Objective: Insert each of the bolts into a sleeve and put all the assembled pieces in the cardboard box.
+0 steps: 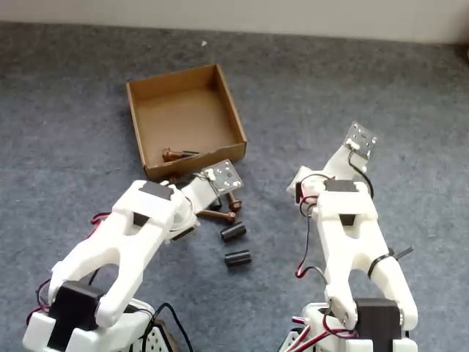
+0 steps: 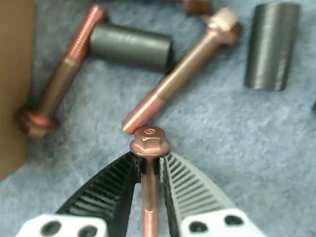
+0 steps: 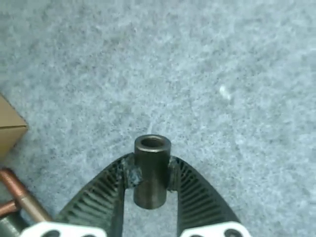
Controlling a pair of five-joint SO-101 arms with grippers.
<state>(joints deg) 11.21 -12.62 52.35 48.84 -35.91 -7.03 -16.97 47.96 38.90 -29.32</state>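
left hand (image 2: 149, 159) clamped on bolt (image 2: 149, 140), by near left corner of cardboard box (image 1: 233, 110) | right hand (image 3: 150, 164) clamped on sleeve (image 3: 152, 180), well right of box | two loose sleeves (image 1: 233, 232) on bench (image 1: 381, 81) between arms

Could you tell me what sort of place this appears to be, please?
Most likely a robotics test bench: two white arms side by side on a grey carpeted surface, with loose bolts and sleeves laid out beside a cardboard box.
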